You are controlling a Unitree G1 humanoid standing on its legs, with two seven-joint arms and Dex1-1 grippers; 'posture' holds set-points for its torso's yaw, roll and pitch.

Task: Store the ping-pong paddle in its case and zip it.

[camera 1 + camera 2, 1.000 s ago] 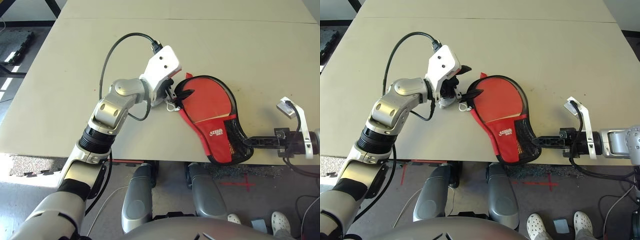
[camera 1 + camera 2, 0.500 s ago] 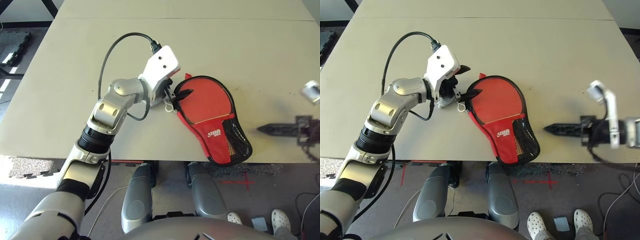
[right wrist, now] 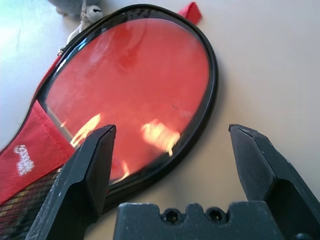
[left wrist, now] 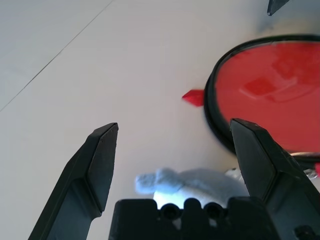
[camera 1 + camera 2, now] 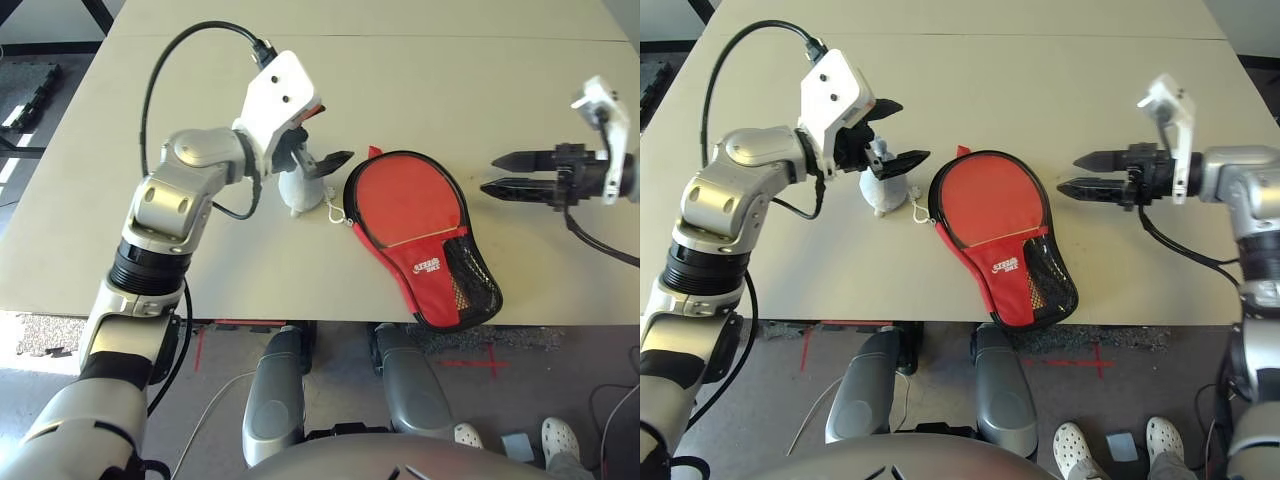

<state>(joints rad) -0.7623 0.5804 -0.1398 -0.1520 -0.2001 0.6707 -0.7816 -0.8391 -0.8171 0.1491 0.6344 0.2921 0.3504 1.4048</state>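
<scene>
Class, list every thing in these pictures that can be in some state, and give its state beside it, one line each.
case: zipped shut, lying flat on the table, held by neither gripper.
small pale plush toy: lying on the table beside the case's round end, under the left gripper.
left gripper: open, holding nothing, above the plush toy.
right gripper: open, holding nothing, to the right of the case and apart from it.

— Work surface?
— Pale beige tabletop point(image 5: 480, 90), matte, with a thin seam point(image 5: 400, 39) running across its far part.

— Floor?
— Grey speckled floor point(image 5: 560, 390) below the near edge, marked with red tape lines point(image 5: 478, 365). A dark foam mat point(image 5: 35, 85) lies at the far left.

— Lighting?
— A bright sunlit patch point(image 5: 25, 335) falls on the floor at left.
</scene>
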